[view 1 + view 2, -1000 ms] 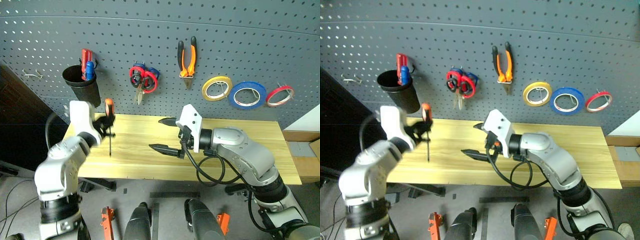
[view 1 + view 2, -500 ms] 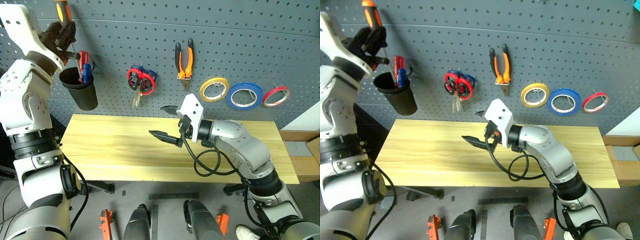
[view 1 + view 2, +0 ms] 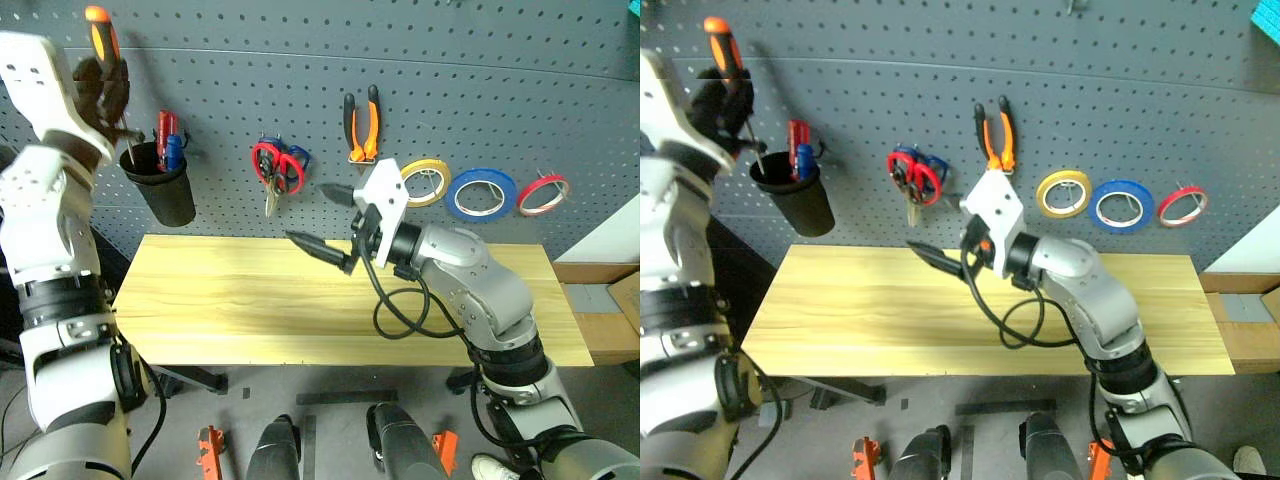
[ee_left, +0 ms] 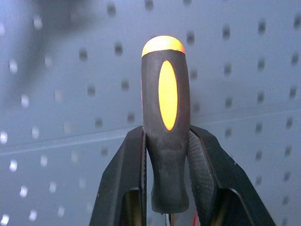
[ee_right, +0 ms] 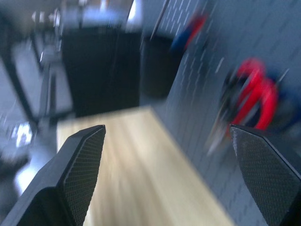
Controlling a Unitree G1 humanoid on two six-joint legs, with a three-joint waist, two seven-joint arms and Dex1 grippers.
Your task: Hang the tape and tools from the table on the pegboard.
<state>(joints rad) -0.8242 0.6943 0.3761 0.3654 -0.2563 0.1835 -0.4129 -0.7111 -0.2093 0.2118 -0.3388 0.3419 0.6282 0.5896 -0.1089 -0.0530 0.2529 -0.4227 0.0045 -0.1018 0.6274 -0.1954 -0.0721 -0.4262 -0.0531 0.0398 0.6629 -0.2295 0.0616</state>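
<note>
My left gripper (image 3: 106,88) is shut on the orange-and-black handle of the screwdriver (image 3: 100,40), held upright high at the left, close to the pegboard (image 3: 500,90). The shaft points down into the mouth of the black cup (image 3: 165,190). In the left wrist view both fingers (image 4: 207,165) clamp the screwdriver handle (image 4: 168,94). My right gripper (image 3: 308,212) hangs open and holds nothing above the table (image 3: 240,300), below the hanging orange-and-black pliers (image 3: 361,120). The blue tape (image 3: 482,193) hangs on the pegboard at the right.
The black cup holds red and blue tools. Red-handled scissors (image 3: 275,165) hang left of the pliers. A yellow tape roll (image 3: 427,180) and a red tape roll (image 3: 543,190) flank the blue one. In the right wrist view the red scissors (image 5: 251,96) show ahead.
My left gripper has lifted the screwdriver from just above the table up to the pegboard over the black cup. My right gripper has risen a little, still open.
</note>
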